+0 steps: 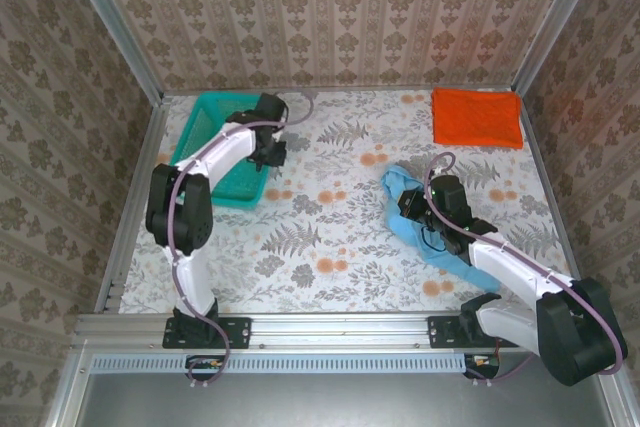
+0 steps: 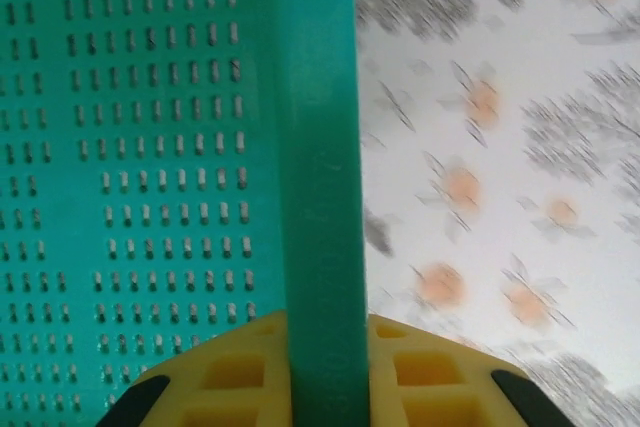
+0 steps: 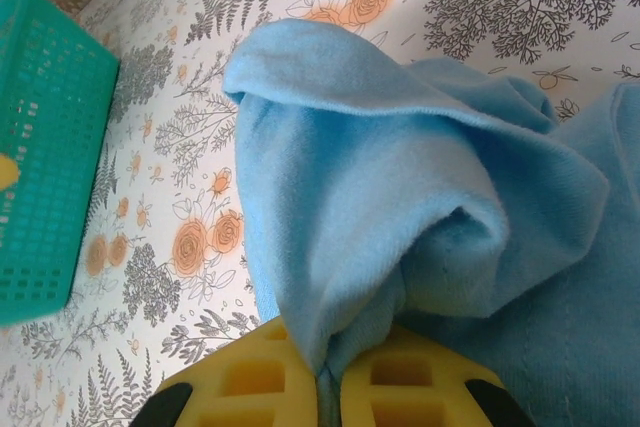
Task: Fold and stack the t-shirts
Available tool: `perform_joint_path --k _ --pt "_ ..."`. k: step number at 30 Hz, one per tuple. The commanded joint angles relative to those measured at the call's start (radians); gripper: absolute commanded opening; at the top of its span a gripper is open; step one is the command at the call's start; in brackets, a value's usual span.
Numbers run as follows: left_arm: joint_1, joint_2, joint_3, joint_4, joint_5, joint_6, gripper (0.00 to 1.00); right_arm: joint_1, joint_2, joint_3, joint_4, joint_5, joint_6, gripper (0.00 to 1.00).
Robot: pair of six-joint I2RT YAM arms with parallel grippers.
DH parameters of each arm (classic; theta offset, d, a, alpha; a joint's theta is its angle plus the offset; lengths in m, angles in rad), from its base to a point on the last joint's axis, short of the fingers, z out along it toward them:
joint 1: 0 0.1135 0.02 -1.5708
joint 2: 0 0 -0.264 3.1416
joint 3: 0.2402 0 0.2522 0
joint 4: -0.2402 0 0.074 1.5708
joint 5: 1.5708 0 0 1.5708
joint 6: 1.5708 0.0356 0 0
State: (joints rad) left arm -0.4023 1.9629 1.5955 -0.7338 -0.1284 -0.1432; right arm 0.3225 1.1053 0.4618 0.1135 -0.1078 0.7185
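Left hand (image 2: 327, 347) clamped on the rim of the teal plastic mesh basket (image 2: 320, 147). Right hand (image 3: 328, 372) pinching the crumpled light blue cloth t-shirt (image 3: 400, 197), right of the basket on the floral table (image 1: 330, 237). Folded plain orange cloth t-shirt (image 1: 477, 117) lies far right of the basket.

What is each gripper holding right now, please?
Left gripper: closed on the teal basket rim.
Right gripper: closed on the light blue t-shirt.
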Motion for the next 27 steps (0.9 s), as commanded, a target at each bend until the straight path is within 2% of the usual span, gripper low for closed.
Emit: perform_joint_path --k 1,3,5,8,13,17,24,27 --pt "0.067 0.142 0.144 -0.005 -0.005 0.168 0.05 0.018 -0.007 -0.015 0.050 -0.021 0.025 0.00" --pt "0.128 0.209 0.255 -0.055 -0.023 0.147 0.04 0.021 -0.008 -0.011 0.046 -0.021 0.018 0.00" --pt "0.186 0.262 0.361 -0.119 0.045 0.141 0.03 0.021 -0.015 -0.012 0.043 -0.022 0.018 0.00" --pt "0.199 0.300 0.431 -0.125 -0.024 0.185 0.04 0.023 -0.036 -0.012 0.036 -0.021 0.014 0.00" --pt "0.226 0.409 0.600 -0.204 -0.073 0.206 0.05 0.031 -0.058 -0.026 0.053 -0.012 0.016 0.00" --pt "0.248 0.465 0.670 -0.211 -0.110 0.234 0.08 0.035 -0.055 -0.028 0.066 -0.012 0.010 0.00" --pt "0.299 0.536 0.821 -0.293 -0.164 0.244 0.12 0.038 -0.046 -0.032 0.078 0.003 -0.005 0.00" --pt "0.322 0.532 0.823 -0.291 -0.133 0.244 0.15 0.041 -0.051 -0.035 0.084 0.004 -0.013 0.01"
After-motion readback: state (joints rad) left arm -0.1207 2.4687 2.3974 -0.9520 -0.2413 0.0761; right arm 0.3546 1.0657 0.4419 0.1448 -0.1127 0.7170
